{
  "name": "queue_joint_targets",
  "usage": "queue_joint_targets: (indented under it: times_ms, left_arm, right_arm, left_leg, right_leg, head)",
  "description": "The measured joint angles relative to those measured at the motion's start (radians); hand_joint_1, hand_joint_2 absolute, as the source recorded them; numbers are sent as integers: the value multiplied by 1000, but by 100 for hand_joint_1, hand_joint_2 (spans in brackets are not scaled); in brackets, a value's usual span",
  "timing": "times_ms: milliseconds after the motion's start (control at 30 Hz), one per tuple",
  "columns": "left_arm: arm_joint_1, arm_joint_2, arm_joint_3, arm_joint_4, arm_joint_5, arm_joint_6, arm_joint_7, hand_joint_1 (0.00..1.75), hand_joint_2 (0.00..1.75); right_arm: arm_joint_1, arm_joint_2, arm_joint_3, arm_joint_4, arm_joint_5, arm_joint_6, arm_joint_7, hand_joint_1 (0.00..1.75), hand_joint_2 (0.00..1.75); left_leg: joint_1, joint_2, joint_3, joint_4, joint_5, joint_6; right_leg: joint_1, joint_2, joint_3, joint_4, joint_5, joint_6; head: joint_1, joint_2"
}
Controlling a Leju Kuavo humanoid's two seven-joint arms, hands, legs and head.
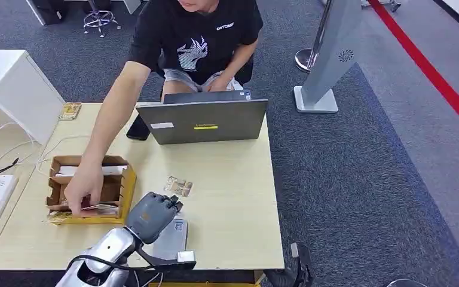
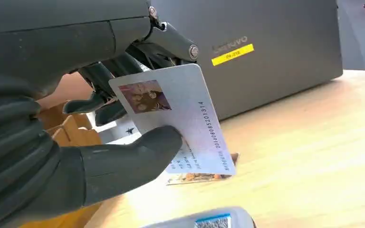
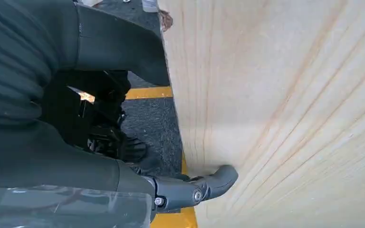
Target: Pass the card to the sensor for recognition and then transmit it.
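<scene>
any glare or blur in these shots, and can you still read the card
Left wrist view: the white photo card held by the left hand is sharp, its digits legible; the grey sensor is blurred. Head view: even light, soft shadows. Right wrist view: pale glare on the wooden table.

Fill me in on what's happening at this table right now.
The robot's left hand pinches an ID card between thumb and fingers, holding it just above the grey card sensor near the table's front edge. Across the wooden table, a person seated behind a grey laptop reaches a hand into the yellow cardboard box. The right hand holds nothing, beside the table's edge.
</scene>
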Motion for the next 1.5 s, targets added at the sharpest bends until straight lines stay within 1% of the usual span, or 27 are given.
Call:
queue_joint_targets:
  times_ms: [233, 533, 1267, 1500]
  left_arm:
    - [6, 10, -16, -2, 0, 2, 0, 175, 175]
    - [13, 29, -31, -32, 1, 3, 6, 175, 175]
    - [24, 47, -34, -32, 6, 2, 17, 175, 175]
    - [24, 53, -49, -32, 7, 0, 18, 175, 175]
  right_arm:
    - [1, 0, 0, 0, 0, 0, -3, 0, 175]
    - [1, 0, 0, 0, 0, 0, -3, 0, 175]
    - [1, 0, 0, 0, 0, 0, -4, 0, 175]
    - [1, 0, 0, 0, 0, 1, -4, 0, 175]
  left_leg:
    - [0, 0, 0, 0, 0, 0]
    - [0, 0, 0, 0, 0, 0]
    - [0, 0, 0, 0, 0, 0]
    - [0, 0, 0, 0, 0, 0]
  right_leg:
    - [0, 0, 0, 0, 0, 0]
    - [0, 0, 0, 0, 0, 0]
    - [0, 0, 0, 0, 0, 0]
    - [0, 0, 0, 0, 0, 0]
  head:
    - [0, 0]
    - [0, 0]
    - [0, 0]
    - [0, 0]
